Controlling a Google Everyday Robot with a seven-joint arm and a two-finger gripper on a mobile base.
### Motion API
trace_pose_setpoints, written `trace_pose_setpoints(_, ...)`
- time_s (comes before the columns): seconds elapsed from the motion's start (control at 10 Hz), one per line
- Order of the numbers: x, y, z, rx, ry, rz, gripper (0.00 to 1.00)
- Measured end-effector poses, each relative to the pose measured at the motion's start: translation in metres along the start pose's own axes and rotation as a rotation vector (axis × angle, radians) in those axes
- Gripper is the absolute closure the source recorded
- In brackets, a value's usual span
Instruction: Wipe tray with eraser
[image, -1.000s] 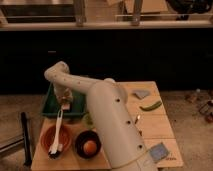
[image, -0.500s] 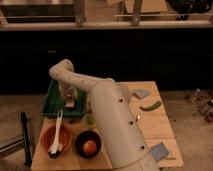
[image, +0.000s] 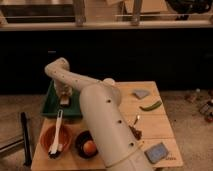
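The dark-green tray (image: 54, 104) sits at the back left of the wooden table. My white arm reaches over it from the front, and my gripper (image: 64, 96) hangs down into the tray. The small eraser (image: 65, 101), pale on top and tan-brown below, is at the gripper's tip and rests on the tray floor near the tray's middle. The arm hides the right part of the tray.
A round orange bowl (image: 50, 136) with a white-handled brush (image: 58, 130) stands in front of the tray. A dark bowl holding an orange fruit (image: 89, 147) is beside it. Grey-blue pads (image: 157, 152) (image: 141, 93), a green pod (image: 151, 106) and a small dark item (image: 136, 131) lie on the right.
My gripper and the eraser have shifted a little to the left and toward the back across the tray floor. Nothing else has moved.
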Motion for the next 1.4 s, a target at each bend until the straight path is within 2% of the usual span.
trace_pose_setpoints(0.1, -0.006, -0.009, 0.002, 0.006, -0.012, -0.031, 0.99)
trace_pose_setpoints(0.4, -0.029, -0.013, 0.006, 0.006, -0.050, -0.092, 0.99)
trace_pose_setpoints(0.6, -0.039, 0.001, 0.006, -0.009, -0.070, -0.103, 0.99)
trace_pose_setpoints(0.9, -0.035, 0.041, 0.003, -0.054, -0.073, -0.059, 0.99)
trace_pose_setpoints(1.2, -0.023, 0.049, -0.002, -0.060, -0.054, -0.013, 0.99)
trace_pose_setpoints(1.4, -0.004, 0.052, -0.005, -0.051, -0.025, 0.021, 0.99)
